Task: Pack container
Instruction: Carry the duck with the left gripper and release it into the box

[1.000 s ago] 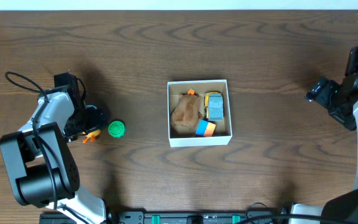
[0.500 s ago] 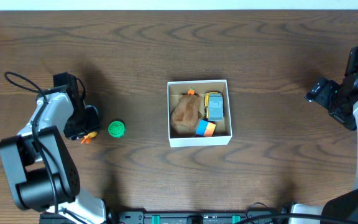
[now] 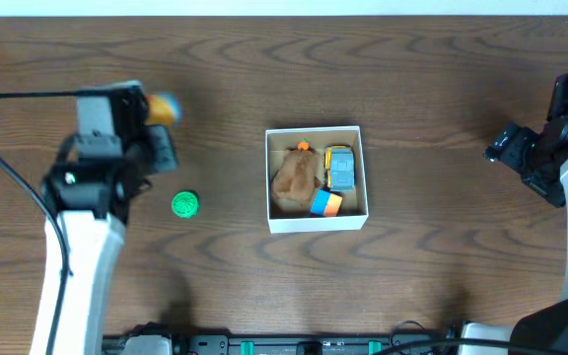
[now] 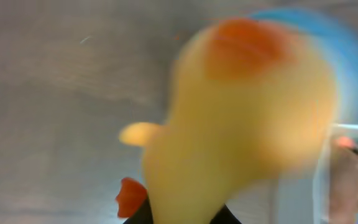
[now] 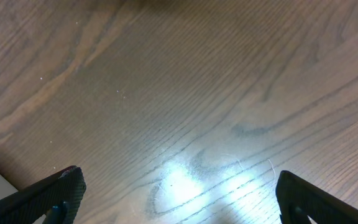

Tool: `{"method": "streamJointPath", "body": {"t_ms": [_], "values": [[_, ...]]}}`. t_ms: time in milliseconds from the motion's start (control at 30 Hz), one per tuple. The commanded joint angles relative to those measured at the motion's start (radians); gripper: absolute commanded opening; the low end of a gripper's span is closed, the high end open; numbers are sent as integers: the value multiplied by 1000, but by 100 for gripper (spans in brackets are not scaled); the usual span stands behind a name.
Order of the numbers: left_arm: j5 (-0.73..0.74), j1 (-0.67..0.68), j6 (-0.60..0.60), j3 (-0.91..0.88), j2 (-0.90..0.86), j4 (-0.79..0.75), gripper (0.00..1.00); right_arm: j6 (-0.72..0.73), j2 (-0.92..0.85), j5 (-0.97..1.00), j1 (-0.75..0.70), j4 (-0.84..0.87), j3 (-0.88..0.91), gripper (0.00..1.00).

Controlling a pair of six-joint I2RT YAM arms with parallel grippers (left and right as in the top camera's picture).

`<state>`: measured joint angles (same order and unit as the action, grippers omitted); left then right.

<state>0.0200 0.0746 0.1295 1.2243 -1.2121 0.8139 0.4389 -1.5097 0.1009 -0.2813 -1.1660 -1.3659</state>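
Table (image 5: 166, 93) glossy wood-grain; container (image 3: 316, 225) matt cardboard; toy duck (image 4: 241, 124) smooth.

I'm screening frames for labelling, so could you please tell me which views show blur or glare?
Left wrist: heavily blurred, a yellow-and-orange toy filling the frame. Overhead: sharp around the container, but the left arm is smeared. Right wrist: crisp wood grain, with a bright glare patch on the table.

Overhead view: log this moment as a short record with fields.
container: lidless box, white walls
inside: brown plush, toy car, orange-blue block
left end effector: off the table, holding blurred yellow toy
right end effector: open, empty, over bare wood
loose: green ball, left of container
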Motion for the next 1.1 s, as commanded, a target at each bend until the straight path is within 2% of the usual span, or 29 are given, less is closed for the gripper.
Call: {"method": "streamJointPath", "body": {"t_ms": [0, 167, 367, 600, 667, 900, 933, 1000, 1067], "values": [[-2, 135, -42, 8, 33, 5, 12, -10, 10, -1, 1, -1, 1, 99], [-2, 346, -124, 7, 11, -5, 10, -10, 10, -1, 1, -1, 1, 99], [-2, 524, -208, 6, -89, -34, 7, -10, 10, -1, 1, -2, 1, 99], [-2, 621, -208, 6, -245, -41, 8, -10, 10, -1, 1, -2, 1, 99], [-2, 635, -208, 6, -286, -38, 17, -10, 10, -1, 1, -2, 1, 99], [-2, 645, -208, 6, -379, -38, 17, -10, 10, -1, 1, -2, 1, 99], [-2, 645, -208, 6, -385, -38, 23, -10, 10, -1, 1, -2, 1, 99], [-2, 645, -208, 6, -391, -39, 46, -10, 10, -1, 1, -2, 1, 99], [-2, 645, -208, 6, -391, -39, 55, -10, 10, -1, 1, -2, 1, 99]]}}
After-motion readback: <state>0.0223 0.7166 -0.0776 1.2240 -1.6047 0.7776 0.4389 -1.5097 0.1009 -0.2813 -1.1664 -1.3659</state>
